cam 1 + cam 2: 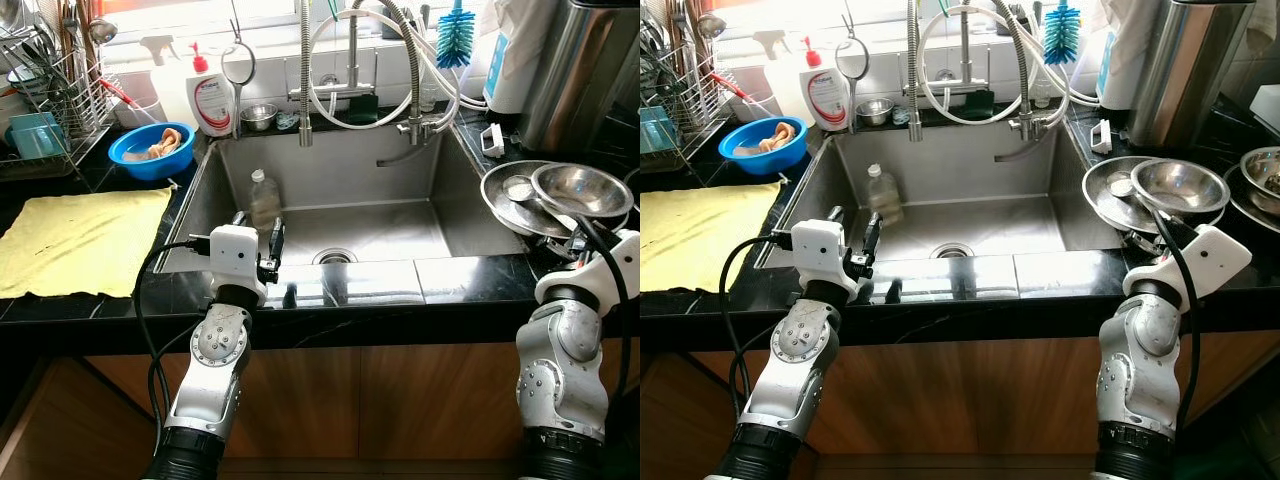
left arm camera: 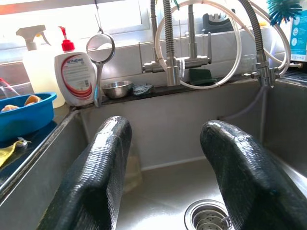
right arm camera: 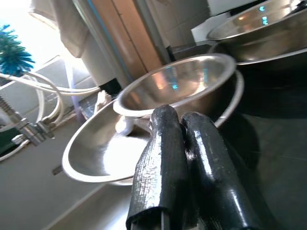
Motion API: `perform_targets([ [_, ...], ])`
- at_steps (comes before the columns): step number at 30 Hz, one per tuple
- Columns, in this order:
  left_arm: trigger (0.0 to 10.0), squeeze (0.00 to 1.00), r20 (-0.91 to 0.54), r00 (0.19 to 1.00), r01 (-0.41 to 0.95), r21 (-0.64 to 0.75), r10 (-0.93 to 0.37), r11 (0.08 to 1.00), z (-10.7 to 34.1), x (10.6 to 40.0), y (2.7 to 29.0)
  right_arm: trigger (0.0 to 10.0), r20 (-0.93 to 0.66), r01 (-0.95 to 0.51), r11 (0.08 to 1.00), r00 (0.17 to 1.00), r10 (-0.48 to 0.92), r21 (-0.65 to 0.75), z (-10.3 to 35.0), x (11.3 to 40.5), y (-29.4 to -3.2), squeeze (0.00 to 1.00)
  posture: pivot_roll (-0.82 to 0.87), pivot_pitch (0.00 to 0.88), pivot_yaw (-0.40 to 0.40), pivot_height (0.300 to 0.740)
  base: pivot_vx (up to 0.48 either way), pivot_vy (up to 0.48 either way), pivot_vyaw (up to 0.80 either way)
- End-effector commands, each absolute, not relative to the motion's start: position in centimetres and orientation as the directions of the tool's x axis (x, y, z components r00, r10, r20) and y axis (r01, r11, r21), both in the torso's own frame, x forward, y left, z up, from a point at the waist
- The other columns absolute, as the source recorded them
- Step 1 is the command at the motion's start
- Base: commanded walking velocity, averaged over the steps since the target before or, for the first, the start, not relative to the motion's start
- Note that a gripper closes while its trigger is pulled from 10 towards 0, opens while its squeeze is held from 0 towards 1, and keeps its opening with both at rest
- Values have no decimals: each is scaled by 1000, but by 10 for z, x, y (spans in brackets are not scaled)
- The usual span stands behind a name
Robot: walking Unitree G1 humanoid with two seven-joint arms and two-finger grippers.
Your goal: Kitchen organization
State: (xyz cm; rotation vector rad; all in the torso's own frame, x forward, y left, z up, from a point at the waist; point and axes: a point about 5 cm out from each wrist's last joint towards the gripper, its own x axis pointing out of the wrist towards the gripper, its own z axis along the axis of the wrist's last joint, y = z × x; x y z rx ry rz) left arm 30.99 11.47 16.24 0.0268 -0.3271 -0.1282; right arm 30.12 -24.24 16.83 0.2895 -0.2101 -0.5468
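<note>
Sink [image 1: 440,215] takes up most of the scene, steel basin set in black counter [image 1: 470,295], robot stands right at its front edge.

Risk 1, biggest: steel bowl [image 1: 1180,185] sits nested in a wide steel dish [image 1: 1110,200] on counter to the right of sink, w/ another bowl [image 1: 1265,175] just beside. Right gripper [image 3: 184,163] rests low next to that stack, fingers pressed together, holding nothing. Closed fingers can't take a rim; a push fwd probably shoves the stack, and slick steel on steel could slide toward the basin or tip.

Risk 2: left gripper [image 2: 163,158] hangs over sink's front lip, fingers spread wide, empty. Small clear bottle [image 1: 263,198] stands upright in basin near left wall. It looks light & narrow, so a reach slightly off likely knocks it over, then it rolls toward drain [image 1: 335,256].

Risk 3: faucet hoses [image 1: 390,60] loop low over the back of the sink; a high reach could snag them.
</note>
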Motion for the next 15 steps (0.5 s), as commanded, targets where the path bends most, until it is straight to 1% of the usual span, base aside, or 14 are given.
perform_targets([
  [1, 10000, 0, 328, 935, 118, 78, -137, 990, 167, 311, 116, 4510, 97, 481, 817, 841, -533, 318, 166, 303, -240, 0, -160, 0, 95, 740, 0, 0, 0],
  [3, 10000, 0, 329, 934, 120, 80, -140, 990, 167, 311, 116, 10000, 109, 461, 834, 853, -511, 304, 168, 305, -237, 0, -161, 0, 98, 740, 0, 0, 0],
  [8, 10000, 0, 329, 934, 120, 82, -141, 989, 167, 312, 116, 10000, 135, 422, 860, 871, -473, 286, 170, 308, -229, 0, -159, 0, 98, 740, 0, 0, 0],
  [12, 10000, 0, 329, 935, 114, 83, -135, 990, 168, 312, 117, 10000, 219, 344, 913, 894, -390, 221, 182, 312, -217, 0, -156, 0, 98, 740, 0, 0, 0],
  [15, 10000, 0, 324, 937, 108, 84, -130, 991, 167, 312, 117, 10000, 233, 335, 915, 893, -384, 223, 184, 312, -215, 0, -156, 0, 97, 740, 0, 0, 0],
])
